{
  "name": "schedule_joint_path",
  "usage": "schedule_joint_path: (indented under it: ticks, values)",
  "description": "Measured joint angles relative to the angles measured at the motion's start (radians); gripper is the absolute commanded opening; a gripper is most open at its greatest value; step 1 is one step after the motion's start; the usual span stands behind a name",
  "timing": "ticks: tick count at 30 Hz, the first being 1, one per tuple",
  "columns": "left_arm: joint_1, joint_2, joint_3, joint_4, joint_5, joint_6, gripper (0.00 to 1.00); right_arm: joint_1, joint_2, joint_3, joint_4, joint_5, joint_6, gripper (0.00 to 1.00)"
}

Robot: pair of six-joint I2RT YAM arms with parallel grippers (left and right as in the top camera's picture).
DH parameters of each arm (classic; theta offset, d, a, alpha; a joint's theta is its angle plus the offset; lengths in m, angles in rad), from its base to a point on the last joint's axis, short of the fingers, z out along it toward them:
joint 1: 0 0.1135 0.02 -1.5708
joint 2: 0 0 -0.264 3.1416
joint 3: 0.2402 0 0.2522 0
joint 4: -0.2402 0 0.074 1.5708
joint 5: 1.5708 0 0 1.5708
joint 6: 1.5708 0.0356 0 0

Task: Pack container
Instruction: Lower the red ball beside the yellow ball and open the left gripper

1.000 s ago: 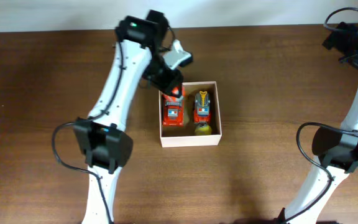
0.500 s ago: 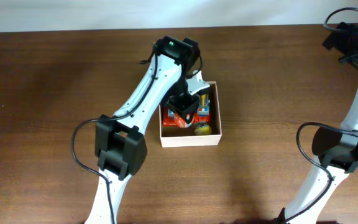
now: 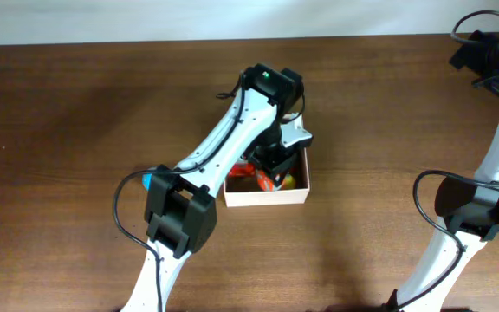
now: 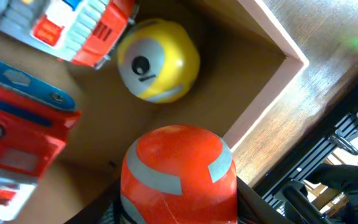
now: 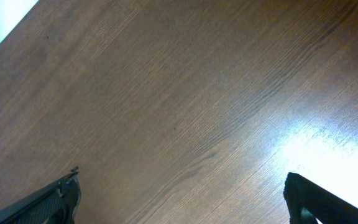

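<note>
The container (image 3: 267,196) sits mid-table, white walls, tan inside (image 4: 235,81). My left gripper (image 3: 271,169) is over its inside, shut on an orange ball with grey patches (image 4: 178,174). A yellow ball (image 4: 158,60) lies by the container's corner wall. A red toy car (image 4: 17,134) and an orange-and-white toy car (image 4: 67,25) lie beside it; in the overhead view the arm hides most of them. My right gripper (image 5: 179,205) is open and empty above bare table at the far right.
The right arm (image 3: 483,130) stands along the table's right edge with cables at the back right corner. Brown wooden table (image 3: 76,130) surrounds the container. A black stand (image 4: 328,180) shows beyond the container wall in the left wrist view.
My left gripper has moved right and toward the front over the container with the orange ball, from its back left corner toward its middle right. The right arm has not moved.
</note>
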Motion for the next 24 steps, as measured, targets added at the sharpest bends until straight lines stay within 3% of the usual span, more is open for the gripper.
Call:
schedule_joint_path:
  ticks: [3, 8, 15, 24]
  values:
    - [0.0, 0.0, -0.012, 0.005, 0.0, 0.0, 0.47, 0.0, 0.0, 0.0, 0.0, 0.0, -0.001, 0.99]
    - [0.0, 0.0, -0.02, 0.005, -0.005, -0.006, 0.66, 0.0, 0.0, 0.0, 0.0, 0.0, 0.0, 0.99]
    - [0.0, 0.0, -0.021, 0.009, -0.021, -0.008, 0.73, 0.0, 0.0, 0.0, 0.0, 0.0, 0.0, 0.99]
    - [0.0, 0.0, -0.021, 0.04, -0.029, -0.008, 0.71, 0.0, 0.0, 0.0, 0.0, 0.0, 0.0, 0.99]
